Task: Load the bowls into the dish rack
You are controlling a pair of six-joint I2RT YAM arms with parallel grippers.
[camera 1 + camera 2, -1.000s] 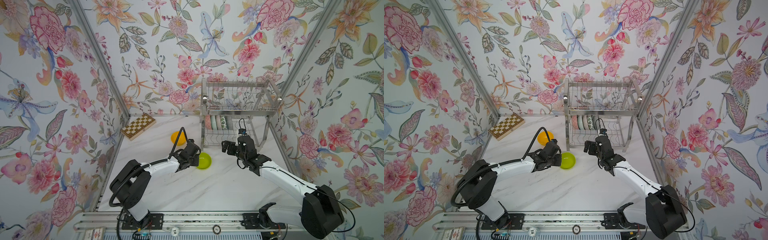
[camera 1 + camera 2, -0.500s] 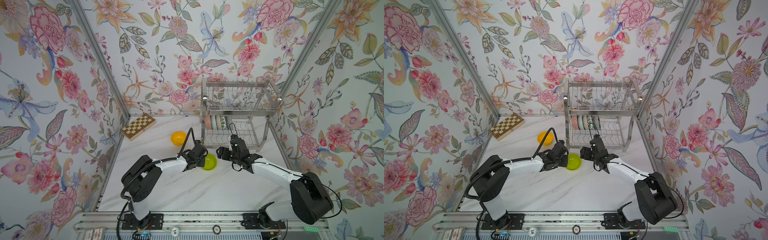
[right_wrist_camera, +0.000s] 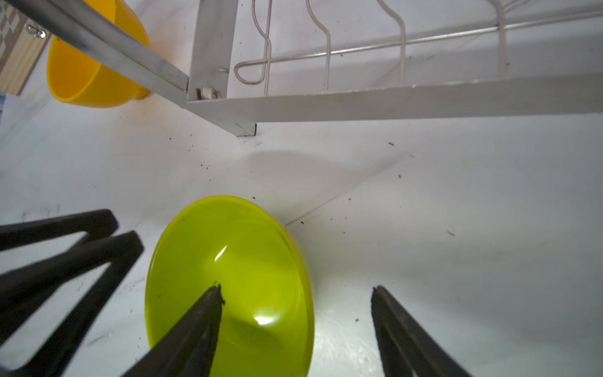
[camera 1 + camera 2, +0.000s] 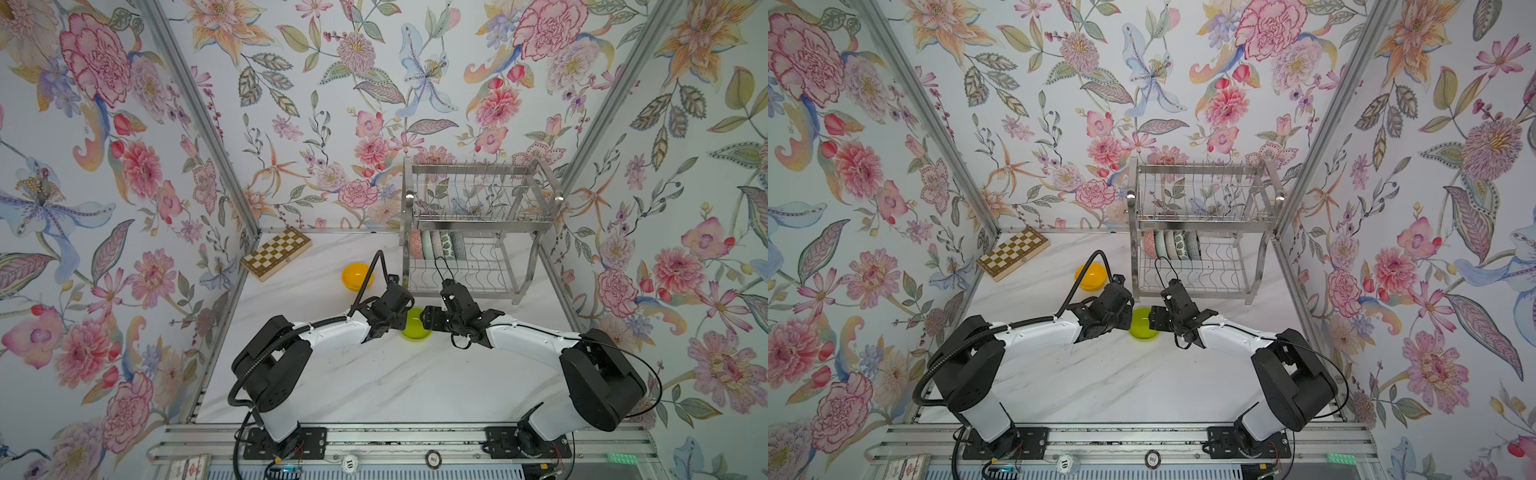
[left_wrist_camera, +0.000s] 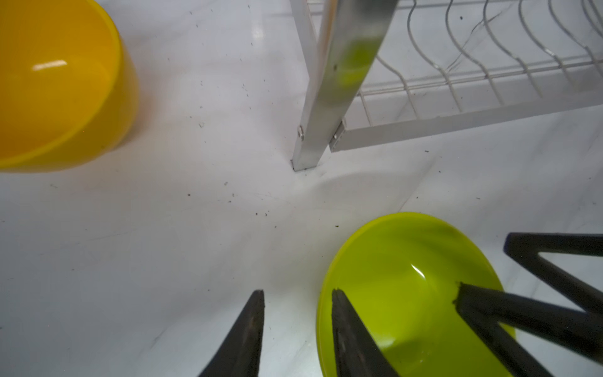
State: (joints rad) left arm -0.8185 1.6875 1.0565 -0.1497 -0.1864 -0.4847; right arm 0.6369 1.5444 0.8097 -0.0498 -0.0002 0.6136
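While both arms reach in low over the white table (image 4: pixel 374 382), the green bowl (image 4: pixel 415 330) sits on it between them, mouth up, close in front of the dish rack (image 4: pixel 478 226) near its front left leg (image 5: pixel 329 98). Whether the bowl lies quite flat, I cannot tell.

Left gripper (image 5: pixel 297 292): jaws parted, straddling the bowl's rim, one finger inside, one outside over the table. A gap shows on both sides of the rim; no pinch.

Right gripper (image 3: pixel 295 289): jaws wide apart, straddling the opposite side of the rim the same way, one finger over the bowl's hollow, the other out over bare table. Not clamped either.

In both top views the two grippers meet nose to nose over the bowl.

Yellow bowl (image 4: pixel 356 276): upright on the table, left of the rack, apart from it, untouched.

Rack, lower shelf: a row of bowls (image 4: pixel 436 245) stands on edge at the left end, packed side by side; slots to their right are bare wire. Upper shelf holds no bowls that I can make out.

Chessboard (image 4: pixel 276 252): back left corner, well clear of the arms.
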